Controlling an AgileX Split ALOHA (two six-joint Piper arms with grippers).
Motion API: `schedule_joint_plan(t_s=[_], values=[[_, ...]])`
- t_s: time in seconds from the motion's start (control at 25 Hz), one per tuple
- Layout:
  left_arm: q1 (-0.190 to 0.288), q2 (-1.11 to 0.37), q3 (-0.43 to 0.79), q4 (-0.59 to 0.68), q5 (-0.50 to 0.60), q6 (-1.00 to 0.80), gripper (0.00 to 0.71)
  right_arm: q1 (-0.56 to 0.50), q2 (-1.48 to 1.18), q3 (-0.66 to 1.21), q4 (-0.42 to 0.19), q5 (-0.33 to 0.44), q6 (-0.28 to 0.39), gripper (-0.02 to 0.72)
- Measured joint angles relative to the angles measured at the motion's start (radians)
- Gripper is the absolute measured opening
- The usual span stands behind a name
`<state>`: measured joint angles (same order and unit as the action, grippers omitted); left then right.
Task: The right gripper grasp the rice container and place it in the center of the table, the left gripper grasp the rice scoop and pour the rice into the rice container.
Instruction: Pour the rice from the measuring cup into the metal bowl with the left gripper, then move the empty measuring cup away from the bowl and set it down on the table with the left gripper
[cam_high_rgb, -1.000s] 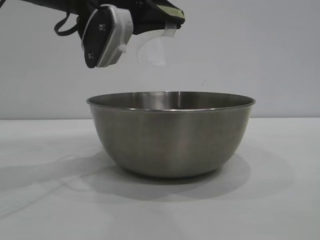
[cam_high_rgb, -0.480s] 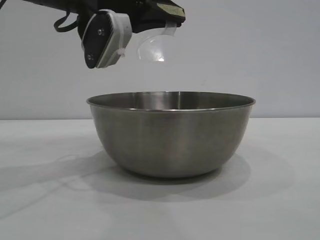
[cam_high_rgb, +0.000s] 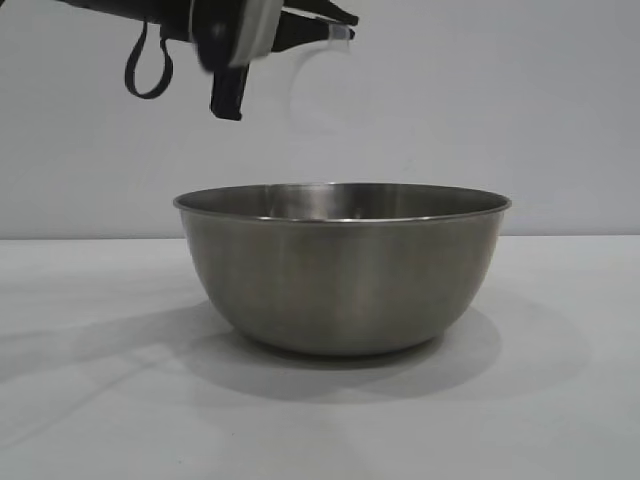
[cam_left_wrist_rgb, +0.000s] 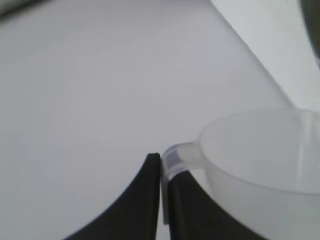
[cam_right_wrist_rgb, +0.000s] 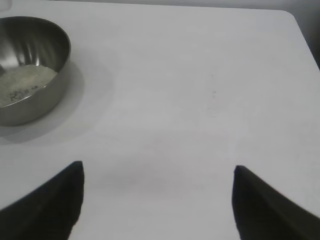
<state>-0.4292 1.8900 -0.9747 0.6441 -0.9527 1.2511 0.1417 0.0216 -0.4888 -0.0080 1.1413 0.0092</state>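
above the rice container (cam_high_rgb: 342, 265), left pincer (cam_left_wrist_rgb: 162, 167) pinching the rice scoop (cam_left_wrist_rgb: 260, 170) handle, right pincer (cam_right_wrist_rgb: 157, 200) spread, well apart

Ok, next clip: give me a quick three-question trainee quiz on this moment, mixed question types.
1. True or false: the rice container already holds rice.
2. Multiple choice: what part of the rice scoop is clamped by the left gripper? A) its rim B) its side loop handle C) its base
3. Short answer: how do the right gripper jaws stand, and what lies between them?

Key:
1. True. The right wrist view shows a pale mass of grains inside the bowl.
2. B. The fingers are shut on the handle, with the scoop above the bowl.
3. Wide open, with only bare table between them, away from the bowl.
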Motion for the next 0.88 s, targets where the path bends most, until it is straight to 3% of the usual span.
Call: schedule_joint_plan(t_s=[0.28, 0.48, 0.64, 0.88], values=[[0.000, 0.000, 0.006, -0.436, -0.017, -0.502, 0.000, 0.000, 0.000, 0.000, 0.000, 0.000, 0.000, 0.517], [0.007, 0.000, 0.057, -0.681, -0.073, -0.742, 0.000, 0.000, 0.000, 0.000, 0.000, 0.000, 0.000, 0.517], [0.046, 0.000, 0.110, -0.775, -0.088, -0.863, 0.000, 0.000, 0.000, 0.000, 0.000, 0.000, 0.000, 0.517], [0.167, 0.000, 0.220, -0.782, -0.124, -1.162, 0.000, 0.000, 0.000, 0.000, 0.000, 0.000, 0.000, 0.517]])
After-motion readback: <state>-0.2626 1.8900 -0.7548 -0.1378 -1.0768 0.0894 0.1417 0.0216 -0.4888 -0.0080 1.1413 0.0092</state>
